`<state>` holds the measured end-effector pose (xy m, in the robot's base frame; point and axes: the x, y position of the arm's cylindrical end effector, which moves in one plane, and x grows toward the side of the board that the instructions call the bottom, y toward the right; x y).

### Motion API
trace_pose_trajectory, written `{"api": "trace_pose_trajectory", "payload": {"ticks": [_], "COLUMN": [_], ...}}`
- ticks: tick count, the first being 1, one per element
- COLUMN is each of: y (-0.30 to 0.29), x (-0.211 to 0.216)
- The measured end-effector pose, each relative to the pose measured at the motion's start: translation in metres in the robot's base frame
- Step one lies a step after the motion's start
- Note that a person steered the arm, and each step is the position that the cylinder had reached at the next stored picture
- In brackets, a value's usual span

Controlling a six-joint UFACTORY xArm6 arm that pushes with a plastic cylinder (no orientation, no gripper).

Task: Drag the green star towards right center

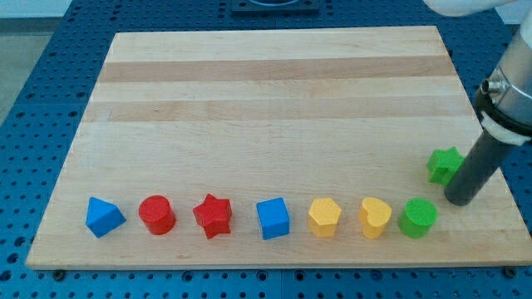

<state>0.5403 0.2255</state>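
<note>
Right now my tip (459,200) rests against the green star (445,164) from its lower right, near the board's (249,100) right edge; a plain rod, no fingers. Pushing here could slide the star leftward, or I might clip the green cylinder (417,218).

On the wooden board (274,91), my tip (459,201) rests at the right edge, touching the right side of the green star (444,164). Along the near edge runs a row, left to right: blue triangle (105,217), red cylinder (156,214), red star (213,216), blue cube (273,218), yellow hexagon (324,217), yellow heart (375,218), green cylinder (417,218)
</note>
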Motion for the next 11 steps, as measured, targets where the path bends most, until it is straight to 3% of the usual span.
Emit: {"api": "trace_pose_trajectory", "payload": {"ticks": [4,8,11], "y": [-0.033,-0.006,-0.006], "x": [-0.061,-0.063,-0.104]}}
